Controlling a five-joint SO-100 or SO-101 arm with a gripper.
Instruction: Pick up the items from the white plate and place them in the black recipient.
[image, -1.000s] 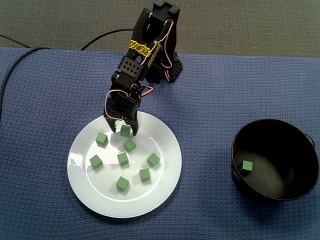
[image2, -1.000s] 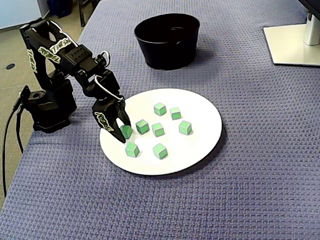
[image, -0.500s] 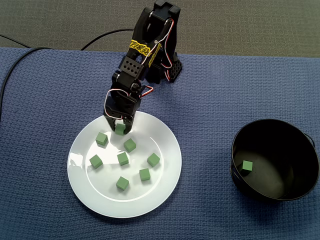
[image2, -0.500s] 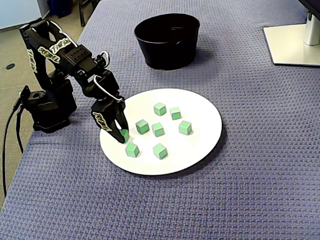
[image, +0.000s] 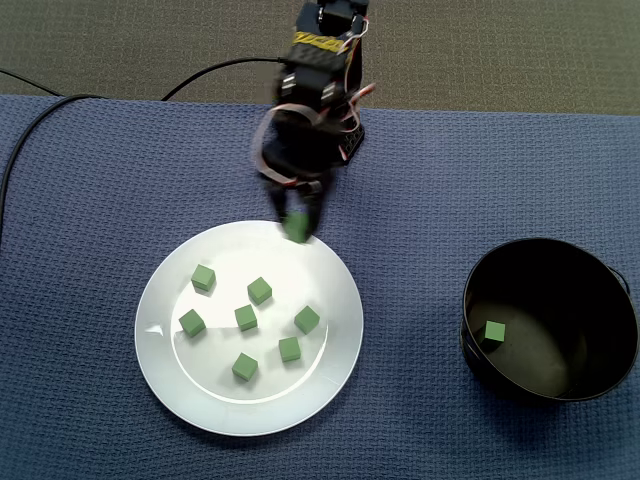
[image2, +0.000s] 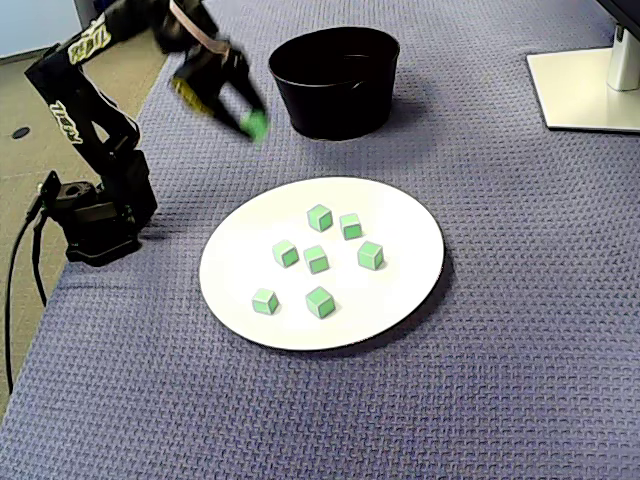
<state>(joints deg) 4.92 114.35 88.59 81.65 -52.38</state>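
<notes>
My gripper is shut on a green cube, held in the air over the far rim of the white plate. In the other fixed view the gripper and its cube hang high, just left of the black bowl. Several green cubes lie spread over the white plate, one of them near its front edge. The black bowl stands to the plate's right and holds one green cube.
A blue woven mat covers the table. The arm's base stands at the mat's left edge, with a black cable trailing off it. A white monitor foot sits at the far right.
The gripper closed on a cube at the plate's far edge, lifted it clear and swung it up and toward the bowl side. One cube fewer lies on the plate.
</notes>
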